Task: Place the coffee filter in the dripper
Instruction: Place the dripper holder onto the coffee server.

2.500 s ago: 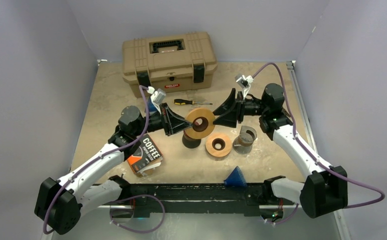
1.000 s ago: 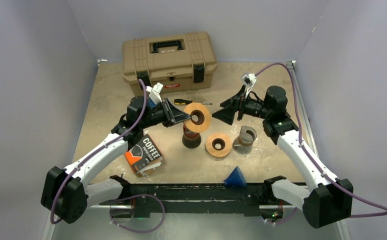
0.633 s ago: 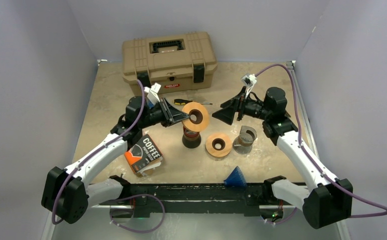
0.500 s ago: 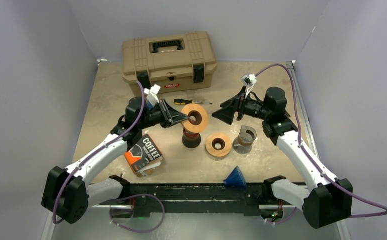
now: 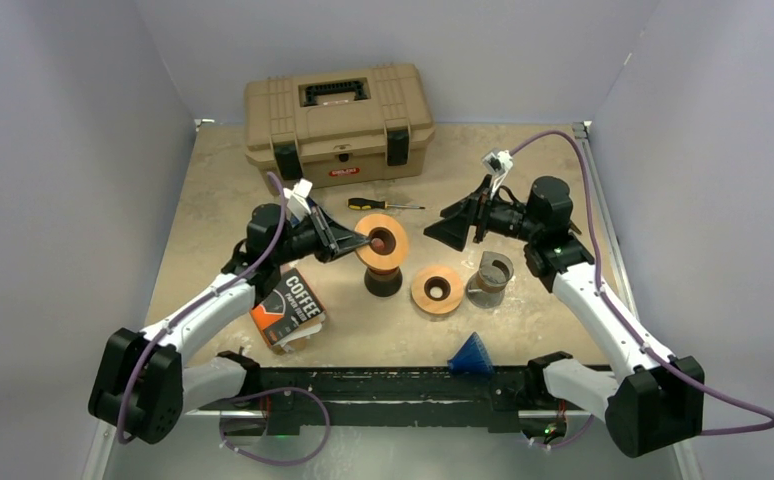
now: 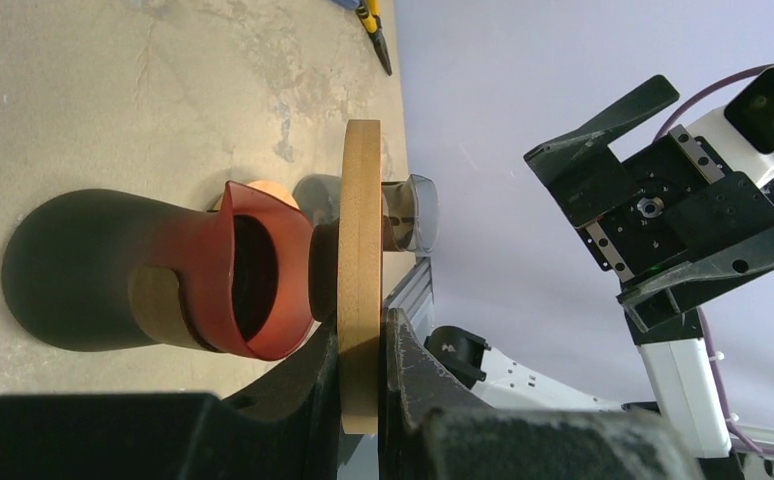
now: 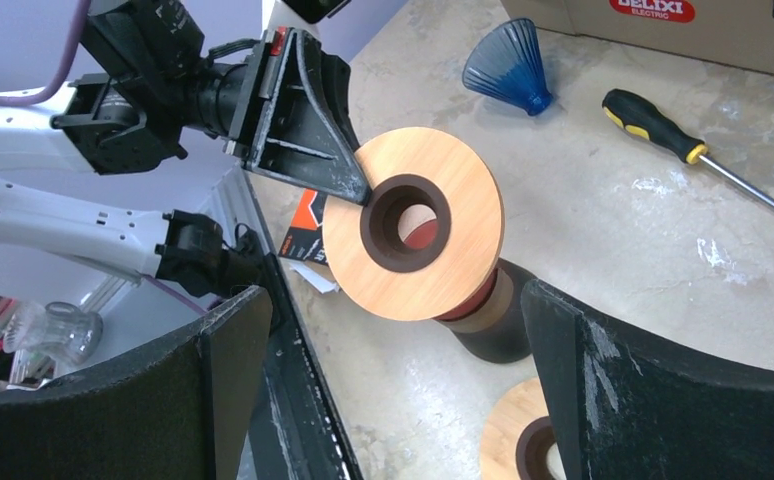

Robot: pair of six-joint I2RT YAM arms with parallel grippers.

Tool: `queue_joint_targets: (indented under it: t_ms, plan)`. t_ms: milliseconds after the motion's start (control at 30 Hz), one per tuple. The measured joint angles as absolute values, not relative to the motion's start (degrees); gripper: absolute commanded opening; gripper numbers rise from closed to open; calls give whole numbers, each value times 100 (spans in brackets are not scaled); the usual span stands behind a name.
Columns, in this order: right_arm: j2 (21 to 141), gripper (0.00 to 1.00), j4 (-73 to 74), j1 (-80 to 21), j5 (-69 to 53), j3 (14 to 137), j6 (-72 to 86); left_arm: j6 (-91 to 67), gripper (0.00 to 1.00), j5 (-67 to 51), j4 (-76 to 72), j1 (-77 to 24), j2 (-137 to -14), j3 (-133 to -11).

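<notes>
– Left tool (image 6: 361,345) was clenched on the rim of the wooden ring (image 7: 460,235), held at the mouth of the red vessel (image 6: 253,270); seating I could not confirm. Right tool (image 5: 438,229) stood released and empty.
– And the filter?
– None in hand. I noted only the filter pack (image 5: 289,308), lying on the worktop (image 5: 223,190) beside my left arm.
– Risk?
– Edge grip only: I judged the ring could pivot, slip and topple the vessel.

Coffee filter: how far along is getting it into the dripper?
Not started: no filter sits in any dripper. In hand: the left tool is shut on a round wooden disc with a dark centre hole, at the red-and-dark vessel; the right tool is open, empty. Left: taking a filter from the orange-and-black coffee filter packet and seating it.
</notes>
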State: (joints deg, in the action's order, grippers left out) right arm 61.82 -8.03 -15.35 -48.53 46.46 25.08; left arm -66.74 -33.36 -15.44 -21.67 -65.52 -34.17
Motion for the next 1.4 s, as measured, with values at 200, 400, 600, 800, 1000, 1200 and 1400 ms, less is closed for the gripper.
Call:
queue_joint_targets:
  t_ms: [200,400,600,800,1000,1200,1400]
  plan:
    - [6184,99,-834,-1535,-4858,4613,2539,-6993,0,-3496,-2176,-2139,-6720,-3109]
    - [6184,99,-882,-1535,-4882,4556,2578,-7081,0,-3559,-2408,-2139,-6746,-3087]
    - [6184,99,-921,-1535,-4895,4552,2606,-7094,0,-3581,-2567,-2137,-6849,-2958]
    - [6184,99,-1007,-1535,-4895,4552,2661,-7094,0,-3621,-2659,-2099,-7035,-2888]
    - [6184,99,-1033,-1535,-4893,4552,2685,-7094,0,-3688,-2834,-2084,-7155,-2838]
    - [6184,99,-1033,-1535,-4880,4552,2683,-7078,0,-3771,-2941,-2058,-7275,-2838]
    - [6187,99,-1028,-1535,-4862,4552,2681,-6912,12,-3815,-2832,-2047,-7297,-2869]
